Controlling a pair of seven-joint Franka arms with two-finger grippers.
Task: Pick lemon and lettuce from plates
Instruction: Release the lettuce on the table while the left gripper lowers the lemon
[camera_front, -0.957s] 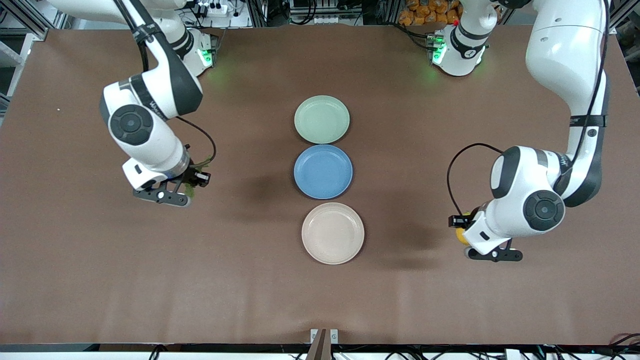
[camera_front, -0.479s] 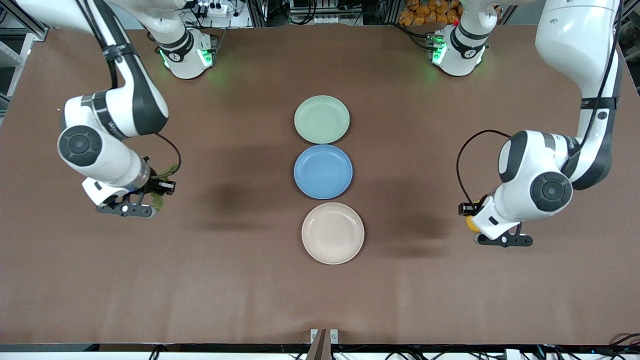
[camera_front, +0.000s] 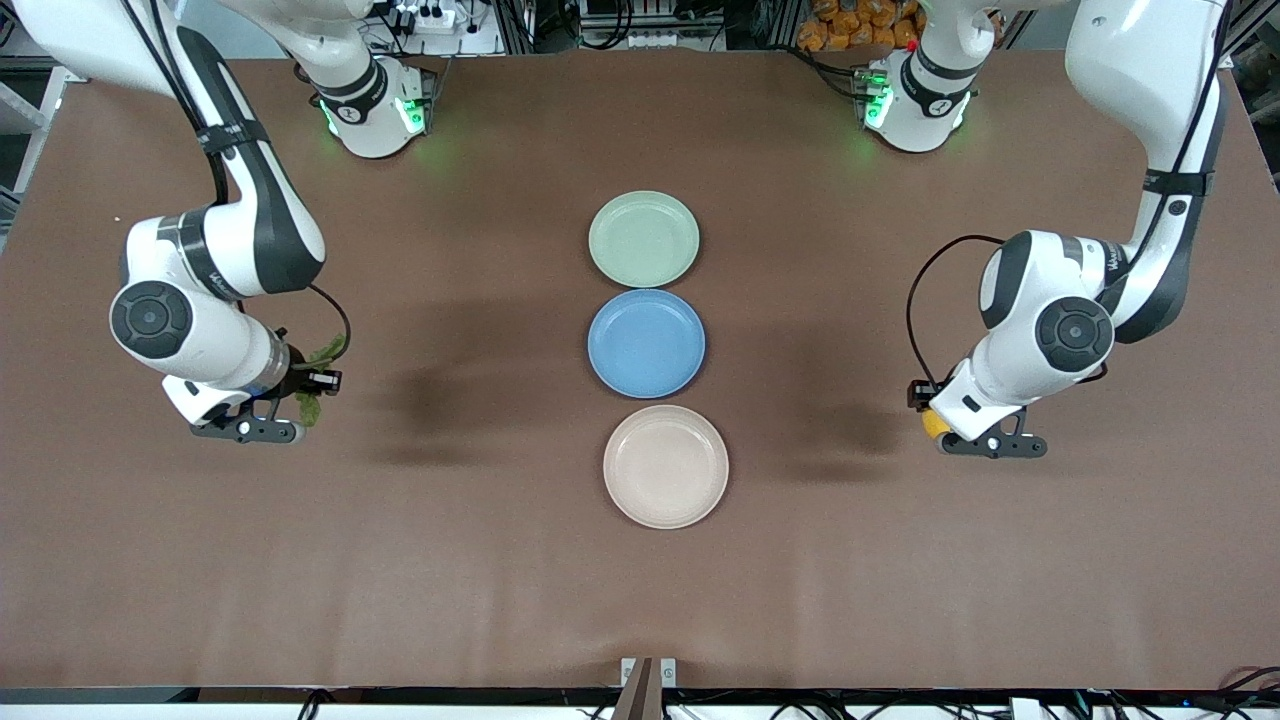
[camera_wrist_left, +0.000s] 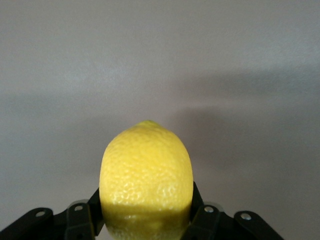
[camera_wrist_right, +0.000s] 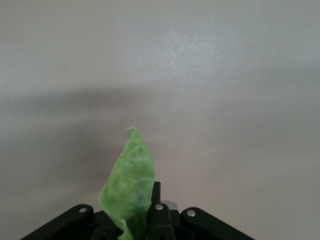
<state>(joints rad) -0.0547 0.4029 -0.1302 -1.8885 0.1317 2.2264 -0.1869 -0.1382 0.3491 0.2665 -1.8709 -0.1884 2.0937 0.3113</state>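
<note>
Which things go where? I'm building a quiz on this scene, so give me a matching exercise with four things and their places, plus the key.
Things:
1. lemon
2. lettuce
3. pale green plate
4. beige plate

Places:
A. nearest the front camera in the row of plates
B. held in the left tool, above the table's left-arm end
C. farthest from the front camera in the row of plates
D. held in the right tool, above the table's right-arm end

Pairs: 1-B, 2-D, 3-C, 4-A
</note>
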